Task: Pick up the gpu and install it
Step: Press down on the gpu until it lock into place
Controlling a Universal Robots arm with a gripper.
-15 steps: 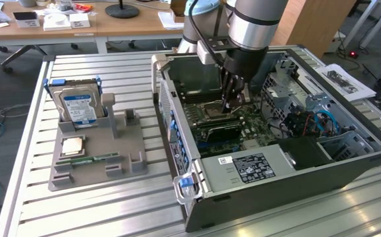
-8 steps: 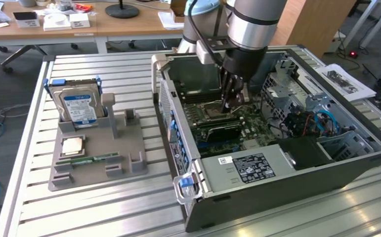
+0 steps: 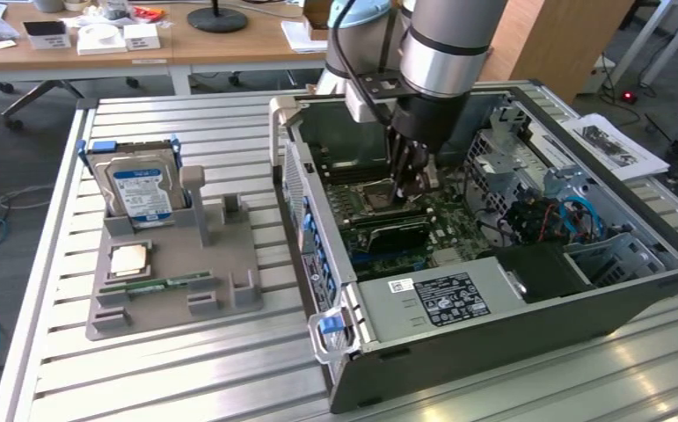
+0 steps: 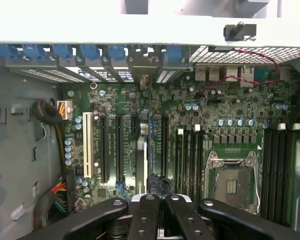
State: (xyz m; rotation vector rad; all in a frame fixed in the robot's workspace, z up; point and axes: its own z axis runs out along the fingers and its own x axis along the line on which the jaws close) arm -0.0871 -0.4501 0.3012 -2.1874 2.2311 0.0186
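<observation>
1. Gpu (image 4: 143, 160) stands on edge in a slot mid-motherboard (image 4: 230, 110), directly beneath my fingers (image 4: 145, 210). They are pinched narrow, and they do not grip it.
2. My gripper (image 3: 412, 186) reaches down inside the open computer case (image 3: 620, 299).
3. At the case's near corner, the power supply (image 3: 456, 299) carries a black label, unreadable.
4. A hard drive (image 3: 139, 189) with a blue-white label stands in the grey holder (image 3: 174, 281) on the slatted metal table (image 3: 198, 378).
5. A wooden desk (image 3: 222, 44) lies beyond the table's far edge.
</observation>
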